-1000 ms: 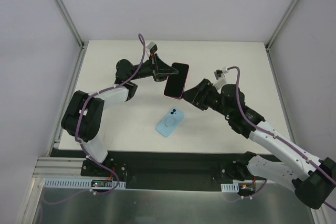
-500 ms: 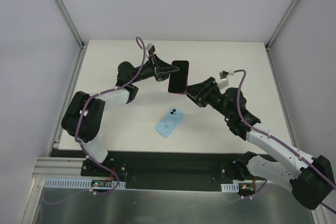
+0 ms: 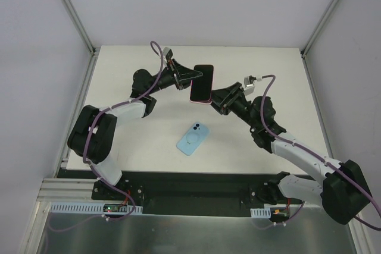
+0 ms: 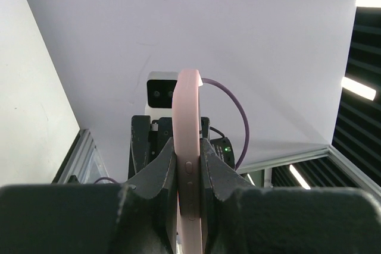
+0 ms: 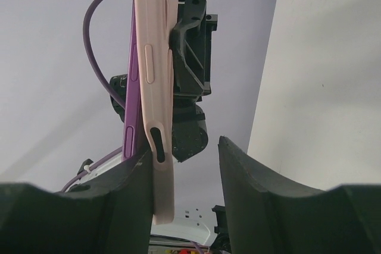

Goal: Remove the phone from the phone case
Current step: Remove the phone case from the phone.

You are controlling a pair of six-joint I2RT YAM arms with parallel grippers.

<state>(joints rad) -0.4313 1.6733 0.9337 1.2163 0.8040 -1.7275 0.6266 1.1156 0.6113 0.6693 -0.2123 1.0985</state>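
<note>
My left gripper [image 3: 191,77] is shut on a phone in a pink case [image 3: 202,83] and holds it in the air over the far middle of the table, dark screen facing the top camera. In the left wrist view the case's edge [image 4: 189,117] stands clamped between my fingers [image 4: 161,168]. My right gripper [image 3: 215,98] is open around the phone's lower end. In the right wrist view the pink case [image 5: 153,57] lies against the left finger [image 5: 128,188], with a gap to the right finger. A purple phone edge [image 5: 131,117] shows beside the case.
A light blue phone-shaped object [image 3: 193,138] lies flat, back up, on the white table [image 3: 137,141] in front of both grippers. Grey walls and metal frame posts [image 3: 71,10] enclose the table's back and sides.
My right gripper has moved toward the far side of the table until its open jaws are at the phone's lower end. My left gripper has shifted the phone slightly back and more upright.
</note>
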